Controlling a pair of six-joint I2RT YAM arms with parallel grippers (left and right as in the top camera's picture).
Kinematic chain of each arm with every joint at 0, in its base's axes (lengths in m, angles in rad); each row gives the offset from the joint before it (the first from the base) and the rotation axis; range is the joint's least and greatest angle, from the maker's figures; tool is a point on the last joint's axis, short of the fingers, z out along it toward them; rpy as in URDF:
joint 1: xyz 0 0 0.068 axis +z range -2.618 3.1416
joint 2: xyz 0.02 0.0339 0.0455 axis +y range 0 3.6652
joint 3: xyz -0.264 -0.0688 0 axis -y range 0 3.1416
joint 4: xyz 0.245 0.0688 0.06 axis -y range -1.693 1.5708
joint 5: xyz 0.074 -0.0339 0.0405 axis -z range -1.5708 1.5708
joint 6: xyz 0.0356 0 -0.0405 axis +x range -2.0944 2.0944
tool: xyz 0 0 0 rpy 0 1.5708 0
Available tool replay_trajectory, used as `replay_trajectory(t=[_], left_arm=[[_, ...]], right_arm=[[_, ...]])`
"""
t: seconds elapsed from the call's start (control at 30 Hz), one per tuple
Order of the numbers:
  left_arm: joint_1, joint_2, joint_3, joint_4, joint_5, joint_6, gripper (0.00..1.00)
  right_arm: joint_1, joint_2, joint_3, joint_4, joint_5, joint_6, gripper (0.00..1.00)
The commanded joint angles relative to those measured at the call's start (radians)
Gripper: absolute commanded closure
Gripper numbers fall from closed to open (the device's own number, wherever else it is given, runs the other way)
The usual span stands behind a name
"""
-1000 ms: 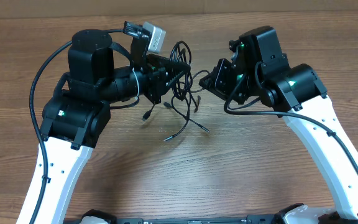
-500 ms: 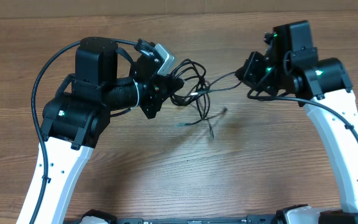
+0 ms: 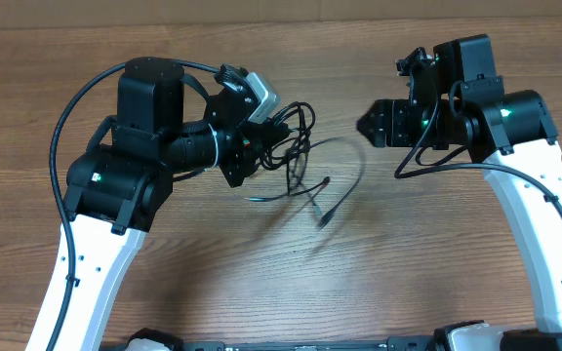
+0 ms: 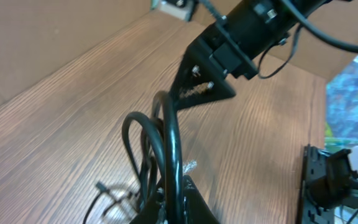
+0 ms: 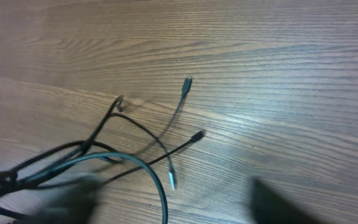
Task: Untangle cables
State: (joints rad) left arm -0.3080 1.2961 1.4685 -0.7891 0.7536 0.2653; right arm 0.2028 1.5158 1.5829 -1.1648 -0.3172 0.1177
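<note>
- Where the two arms meet over it, the table [image 3: 213,263] is a flat brown top with fine, straight wood grain running across its width and a dull, even sheen.
- Along the far edge in the overhead view runs a paler tan strip [image 3: 291,12]; what it belongs to cannot be told.
- In the left wrist view a blurred patch of blue and mixed colour [image 4: 356,93] shows beyond the table's right side, too soft to identify.
- Both arms have matte black, blocky upper housings and smooth white lower links, with thick black leads looping off them.
- A small pale grey box [image 3: 260,90] sits on the left wrist, rounded at its corners.
- The cables [image 3: 296,146] are thin, glossy black cords wound in loose loops, bunched just left of the table's middle and lifted off the wood.
- The left gripper [image 3: 266,144] is clamped tight on that bunch; in its own wrist view the cords [image 4: 166,137] rise out from between its tips in tall curved arcs.
- Several loose strands trail from the bunch toward the table, one sweeping a wide arc to the right [image 3: 354,180], blurred.
- Small plug ends [image 5: 188,81] with slim tips show in the right wrist view, spread apart above the grain and casting soft shadows.
- The right gripper [image 3: 367,125] stands well apart from the bunch, jaws wide and empty; its fingers [image 5: 278,199] appear only as dark blurs at the frame's lower corners.
</note>
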Motion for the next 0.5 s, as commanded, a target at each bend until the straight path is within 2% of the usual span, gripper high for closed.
replay_trajectory(t=[0.0,0.13,0.3,0.47], left_arm=[[-0.005,-0.009,0.014,0.014,0.086,0.018,0.96],[-0.005,-0.009,0.013,0.019,0.086,0.010,0.96],[-0.005,-0.009,0.014,0.079,0.085,-0.088,0.96],[-0.005,-0.009,0.013,0.122,0.085,-0.171,0.96]], right_arm=[[-0.006,0.007,0.006,0.003,-0.038,-0.037,0.00],[-0.006,0.007,0.006,0.003,-0.120,-0.043,0.00],[0.013,0.007,0.006,0.003,-0.239,-0.147,0.00],[0.075,0.007,0.006,0.005,-0.251,-0.218,0.00]])
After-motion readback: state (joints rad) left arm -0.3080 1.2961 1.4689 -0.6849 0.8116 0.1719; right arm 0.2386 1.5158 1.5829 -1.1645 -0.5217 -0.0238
